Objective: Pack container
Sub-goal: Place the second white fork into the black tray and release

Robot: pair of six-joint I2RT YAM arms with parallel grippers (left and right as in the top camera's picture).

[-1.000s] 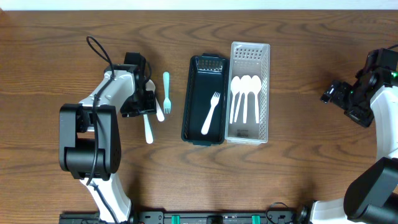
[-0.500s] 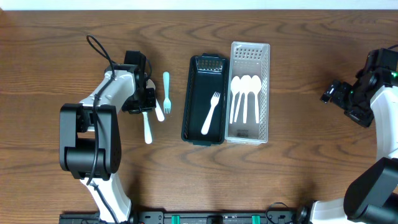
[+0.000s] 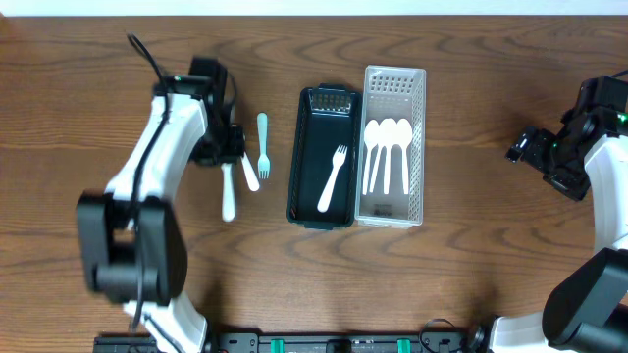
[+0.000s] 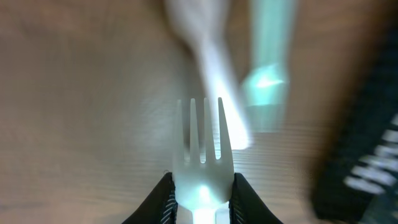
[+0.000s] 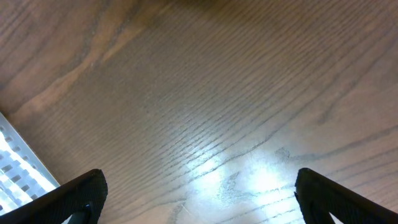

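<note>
My left gripper (image 3: 224,155) is shut on a white fork (image 3: 229,199) at the table's left. In the left wrist view the gripper (image 4: 202,186) holds the fork (image 4: 202,155) by its neck, tines pointing away, above the wood. A white utensil (image 3: 251,176) and a light blue fork (image 3: 262,142) lie beside it; both are blurred in the left wrist view. The dark container (image 3: 296,157) holds one white fork (image 3: 334,179). My right gripper (image 3: 520,149) is open and empty at the far right, over bare wood (image 5: 199,193).
A white perforated tray (image 3: 419,147) with four white spoons (image 3: 387,147) stands against the dark container's right side. Its corner shows in the right wrist view (image 5: 15,162). The dark container's edge shows blurred in the left wrist view (image 4: 367,155).
My left arm has risen, lifting the white fork with it. The right arm has not moved.
</note>
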